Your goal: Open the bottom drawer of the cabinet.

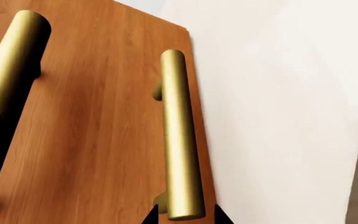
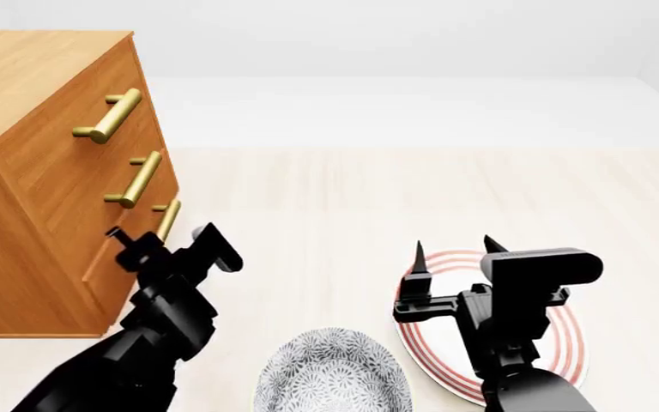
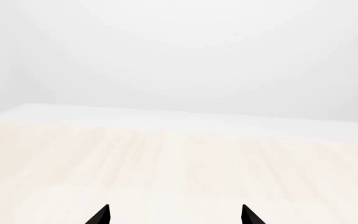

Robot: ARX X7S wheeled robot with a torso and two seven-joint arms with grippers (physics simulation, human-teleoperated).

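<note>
The orange-brown cabinet (image 2: 32,215) stands at the left in the head view, with three stacked drawers and brass bar handles. The bottom drawer (image 2: 106,276) looks closed; its handle (image 2: 167,219) is the lowest. My left gripper (image 2: 160,237) is closed on that handle. In the left wrist view the bottom drawer's handle (image 1: 180,140) runs between the two black fingertips of my left gripper (image 1: 186,218), which clamp its end. My right gripper (image 2: 456,251) is open and empty over a plate; it faces bare surface in the right wrist view (image 3: 174,217).
A white plate with red rings (image 2: 559,343) lies under my right arm. A grey patterned bowl (image 2: 329,373) sits at the front middle. The middle drawer's handle (image 1: 14,65) is close beside my left gripper. A pale wood surface (image 2: 341,215) stretches to the right of the cabinet.
</note>
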